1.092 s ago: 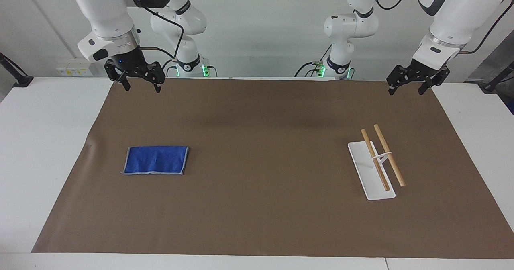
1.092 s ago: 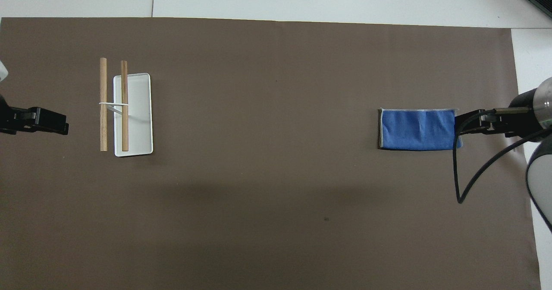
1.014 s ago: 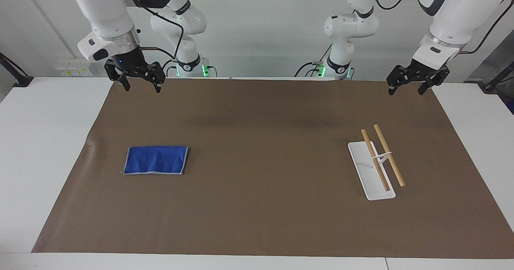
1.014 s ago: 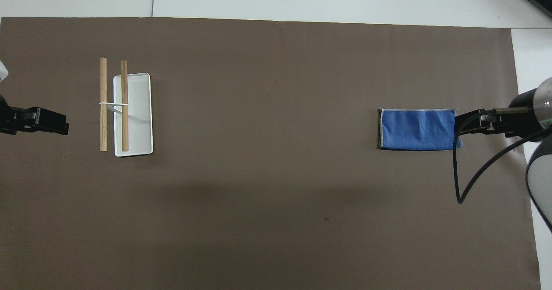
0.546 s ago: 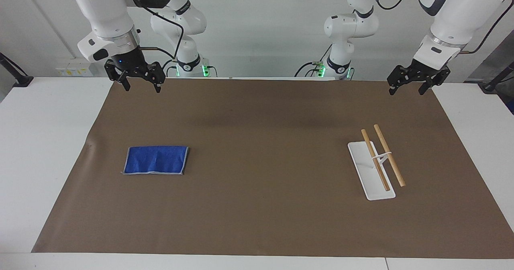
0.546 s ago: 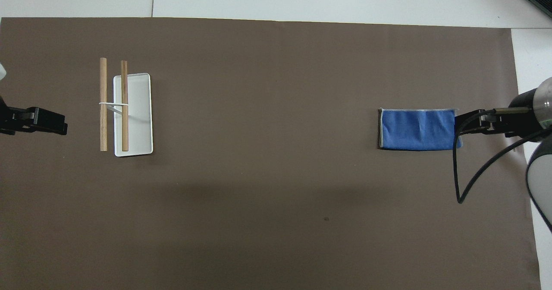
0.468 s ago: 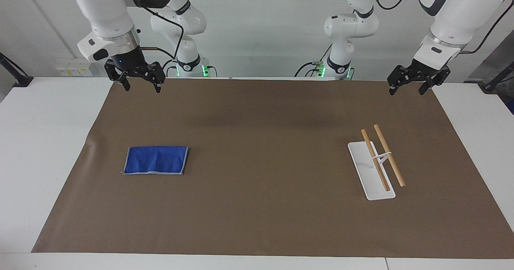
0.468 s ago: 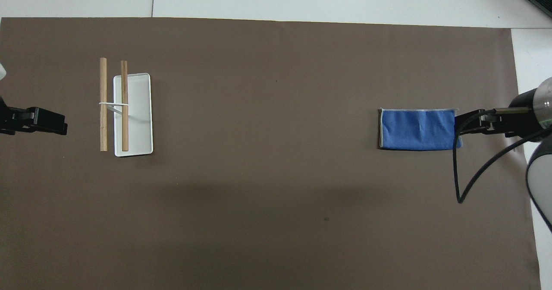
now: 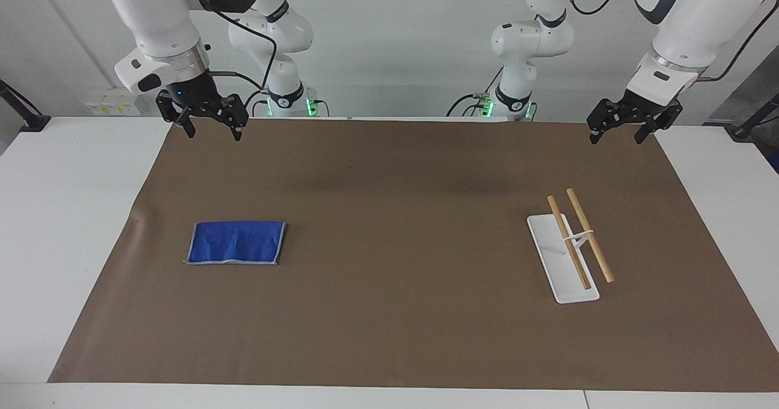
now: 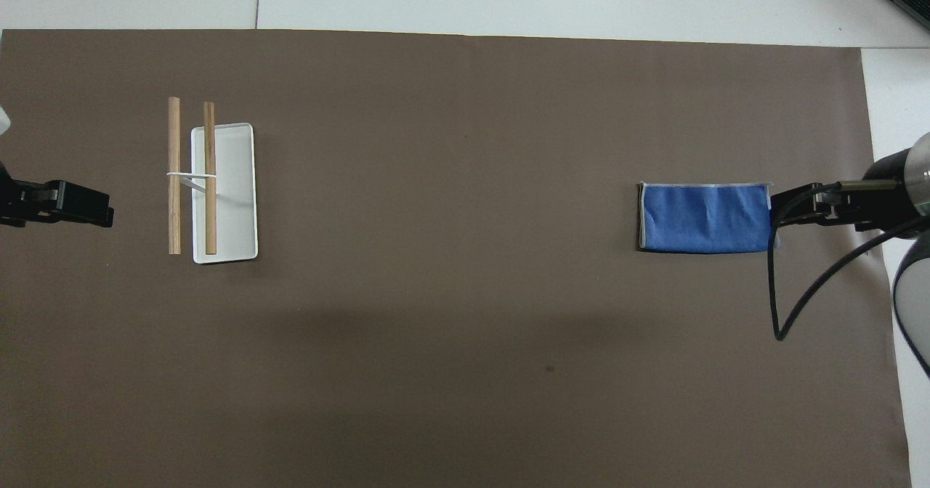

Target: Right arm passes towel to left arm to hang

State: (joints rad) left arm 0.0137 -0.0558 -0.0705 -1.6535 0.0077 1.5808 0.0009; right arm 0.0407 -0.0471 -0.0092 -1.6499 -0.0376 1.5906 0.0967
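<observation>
The towel (image 9: 235,243) lies flat on the brown mat (image 9: 389,311), toward the right arm's end of the table (image 9: 67,214), folded into a blue rectangle with pale edging. Nothing touches it.

The right gripper (image 9: 212,131) hangs in the air over the mat at the right arm's end, level with the towel, pointing down. Its 2 fingers (image 9: 190,130) are spread apart and hold nothing. From overhead the right gripper (image 10: 788,209) overlaps one short edge of the towel (image 10: 703,218), but the facing view shows it raised well clear of the cloth.

The left gripper (image 9: 615,135) waits in the air over the middle of the mat's edge at the left arm's end, fingers likewise apart and empty.

The rack (image 9: 563,257), a white base carrying 2 wooden rods (image 9: 589,234), stands on the mat toward the left arm's end, well apart from the towel.
</observation>
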